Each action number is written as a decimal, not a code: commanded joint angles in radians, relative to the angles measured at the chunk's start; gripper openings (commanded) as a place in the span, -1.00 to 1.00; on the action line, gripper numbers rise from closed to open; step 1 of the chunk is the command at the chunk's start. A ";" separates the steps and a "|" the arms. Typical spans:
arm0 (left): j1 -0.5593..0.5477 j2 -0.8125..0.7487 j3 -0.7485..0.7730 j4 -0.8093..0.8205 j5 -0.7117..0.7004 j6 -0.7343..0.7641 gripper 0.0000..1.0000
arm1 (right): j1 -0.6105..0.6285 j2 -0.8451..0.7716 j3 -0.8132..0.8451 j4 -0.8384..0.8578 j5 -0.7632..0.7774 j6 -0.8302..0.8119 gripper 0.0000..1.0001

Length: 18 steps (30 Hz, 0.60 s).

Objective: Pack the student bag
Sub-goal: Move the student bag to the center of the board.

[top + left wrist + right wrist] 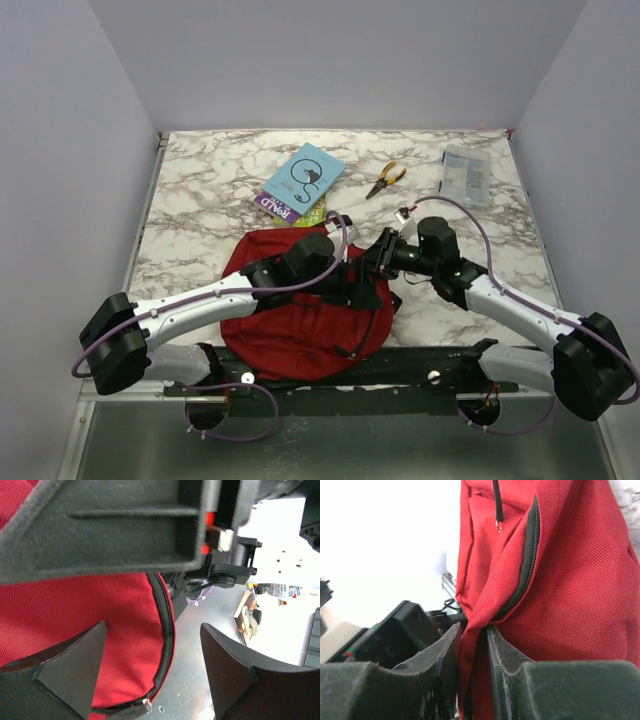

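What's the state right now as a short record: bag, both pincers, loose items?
bag: student bag, dark red, lying on the marble table just ahead of the arm bases
right pincer: shut on a fold of bag fabric beside the black zipper
left pincer: open over the bag's edge, holding nothing
unpacked: blue book, purple book, pliers, clear case, all on the table beyond the bag

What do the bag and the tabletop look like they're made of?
Student bag: matte dark red woven fabric, probably synthetic; fine weave grain and soft folds show at the right wrist. Table: smooth marble-patterned top, white with grey veins; stone or printed laminate cannot be told.
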 commanded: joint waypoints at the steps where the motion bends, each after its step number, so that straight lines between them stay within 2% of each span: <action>1: -0.002 0.064 0.061 -0.011 -0.042 0.030 0.47 | 0.001 -0.023 -0.053 0.205 -0.088 0.160 -0.40; 3: -0.002 0.084 0.078 -0.027 -0.065 0.039 0.28 | 0.002 -0.025 -0.062 0.218 -0.102 0.174 -0.41; 6: -0.002 0.089 0.071 -0.030 -0.098 0.029 -0.23 | 0.002 -0.047 -0.073 0.214 -0.092 0.172 -0.41; 7: -0.002 0.085 0.064 -0.030 -0.103 0.021 -0.32 | 0.001 -0.060 -0.071 0.188 -0.077 0.158 -0.41; 9: -0.003 0.070 0.050 -0.028 -0.112 0.014 -0.51 | 0.001 -0.081 -0.034 0.054 -0.010 0.061 -0.37; 11: 0.000 0.060 0.048 -0.028 -0.126 0.024 -0.63 | 0.001 -0.085 0.017 -0.117 0.118 -0.076 -0.24; 14: 0.010 0.056 0.062 -0.036 -0.102 0.040 -0.60 | 0.001 -0.039 0.125 -0.406 0.328 -0.275 -0.05; 18: 0.012 0.038 0.058 -0.054 -0.094 0.054 -0.05 | 0.002 -0.015 0.188 -0.602 0.465 -0.436 0.10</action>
